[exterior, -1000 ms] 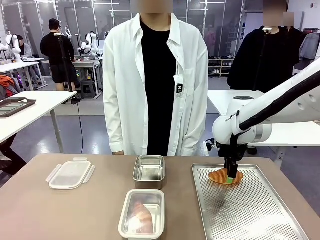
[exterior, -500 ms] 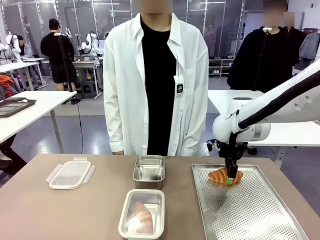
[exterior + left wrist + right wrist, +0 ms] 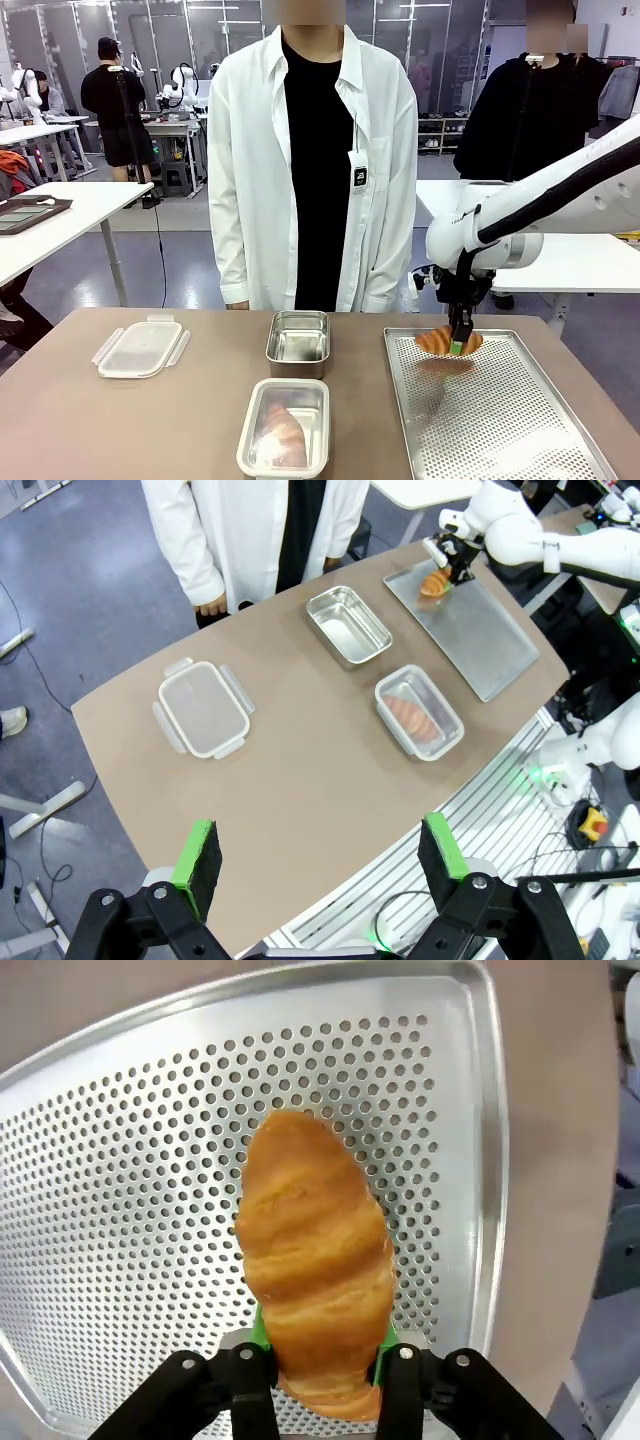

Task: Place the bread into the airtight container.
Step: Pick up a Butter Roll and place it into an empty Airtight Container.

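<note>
Firmly, right end effector (image 3: 457,346) gripping bread (image 3: 315,1250), just above tray (image 3: 500,430), left end effector (image 3: 320,845) open

Golden-brown bread (image 3: 315,1270), darker bands striping its crust, against a silver tray (image 3: 120,1210) dotted all over with rows of round holes. Green pads peek from the black right fingers (image 3: 252,1385), and it's the same green on black for the left fingers (image 3: 200,852). Matte brown counter (image 3: 120,420), shiny steel far container (image 3: 297,362), cloudy white lid (image 3: 140,348). The person (image 3: 250,150) wears white over black.
</note>
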Available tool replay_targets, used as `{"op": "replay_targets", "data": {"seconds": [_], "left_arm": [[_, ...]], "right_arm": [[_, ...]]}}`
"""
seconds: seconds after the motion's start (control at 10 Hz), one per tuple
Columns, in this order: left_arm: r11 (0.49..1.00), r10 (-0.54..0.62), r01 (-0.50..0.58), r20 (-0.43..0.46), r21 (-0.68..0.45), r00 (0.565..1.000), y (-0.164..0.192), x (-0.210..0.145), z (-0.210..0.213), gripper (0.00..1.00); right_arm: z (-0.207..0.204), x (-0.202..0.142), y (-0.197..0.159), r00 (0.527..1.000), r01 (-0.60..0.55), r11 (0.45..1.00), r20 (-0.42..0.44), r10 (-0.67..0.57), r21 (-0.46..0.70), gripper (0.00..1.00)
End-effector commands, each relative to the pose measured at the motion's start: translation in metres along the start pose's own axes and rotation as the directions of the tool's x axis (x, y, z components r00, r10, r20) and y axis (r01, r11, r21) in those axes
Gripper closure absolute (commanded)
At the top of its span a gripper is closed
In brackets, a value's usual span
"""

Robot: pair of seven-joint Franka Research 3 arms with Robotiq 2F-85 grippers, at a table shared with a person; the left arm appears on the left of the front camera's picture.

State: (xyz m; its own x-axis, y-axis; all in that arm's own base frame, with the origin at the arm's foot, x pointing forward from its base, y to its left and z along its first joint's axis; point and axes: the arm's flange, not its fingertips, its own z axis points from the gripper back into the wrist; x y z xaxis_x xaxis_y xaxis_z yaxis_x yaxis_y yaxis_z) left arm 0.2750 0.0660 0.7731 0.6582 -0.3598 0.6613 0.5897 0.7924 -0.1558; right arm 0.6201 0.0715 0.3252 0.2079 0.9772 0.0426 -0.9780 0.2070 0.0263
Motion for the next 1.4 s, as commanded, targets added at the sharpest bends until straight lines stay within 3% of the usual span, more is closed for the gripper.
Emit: {"op": "replay_targets", "data": {"seconds": [0.0,0.2,0.5,0.9,1.3], "left_arm": [[1.000,-0.021,0.021,-0.001,-0.015,1.000,0.000,-0.001,0.001,0.00],[1.000,-0.021,0.021,-0.001,-0.015,1.000,0.000,-0.001,0.001,0.00],[1.000,-0.021,0.021,-0.001,-0.015,1.000,0.000,-0.001,0.001,0.00],[1.000,-0.021,0.021,-0.001,-0.015,1.000,0.000,-0.001,0.001,0.00],[1.000,-0.021,0.021,-0.001,-0.015,1.000,0.000,-0.001,0.001,0.00]], "right_arm": [[0.039,0.006,0.014,1.000,-0.003,1.000,0.021,0.003,-0.007,0.60],[0.078,0.027,0.036,0.997,-0.029,0.999,0.073,0.027,0.015,0.60],[0.107,0.105,0.078,1.000,0.018,1.000,0.021,-0.018,-0.003,0.60],[0.102,0.220,0.115,0.999,0.048,0.997,0.020,-0.047,-0.059,0.60],[0.085,0.271,0.130,0.998,0.060,0.996,0.000,-0.060,-0.067,0.60]]}}
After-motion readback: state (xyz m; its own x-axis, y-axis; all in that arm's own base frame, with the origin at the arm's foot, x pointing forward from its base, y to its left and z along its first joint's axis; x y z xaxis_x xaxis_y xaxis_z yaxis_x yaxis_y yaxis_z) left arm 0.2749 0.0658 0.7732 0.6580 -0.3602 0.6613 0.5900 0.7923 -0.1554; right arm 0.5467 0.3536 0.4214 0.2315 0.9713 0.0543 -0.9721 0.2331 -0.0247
